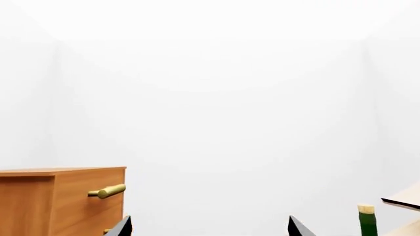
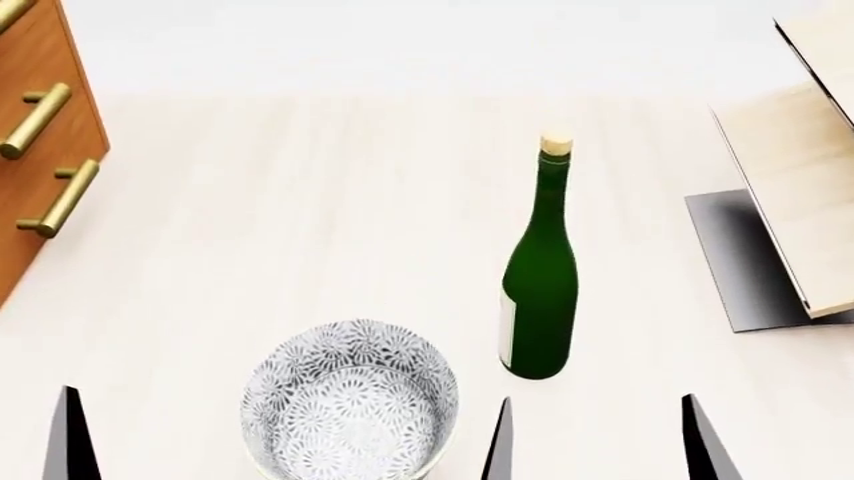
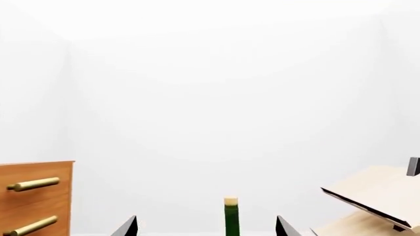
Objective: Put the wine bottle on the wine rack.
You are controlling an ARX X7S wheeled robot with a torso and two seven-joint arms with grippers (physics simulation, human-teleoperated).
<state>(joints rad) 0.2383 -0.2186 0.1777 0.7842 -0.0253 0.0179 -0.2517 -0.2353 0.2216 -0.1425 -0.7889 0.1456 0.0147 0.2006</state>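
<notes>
The right gripper is spread wide and holds nothing; its two dark fingertips rise at the near edge of the head view, with the wine bottle standing upright on the bench just beyond the gap between them. The left gripper is also released and empty, its one fingertip visible in the head view standing well left of the patterned bowl.

The step in hand looks like the reach for the bottle. To do it well, the right gripper should go straight forward, keeping the bottle centred between the fingers, and close on the thick lower body rather than the slim neck, since the glossy glass is likely to slip. The bowl sits just beside the bottle, so the approach should stay clear of it.

The head view shows the bottle's full height, its label and the wine rack well to its right. The right wrist view shows only the cork and neck, but confirms they are centred between the fingertips. The left wrist view adds the cabinet.
</notes>
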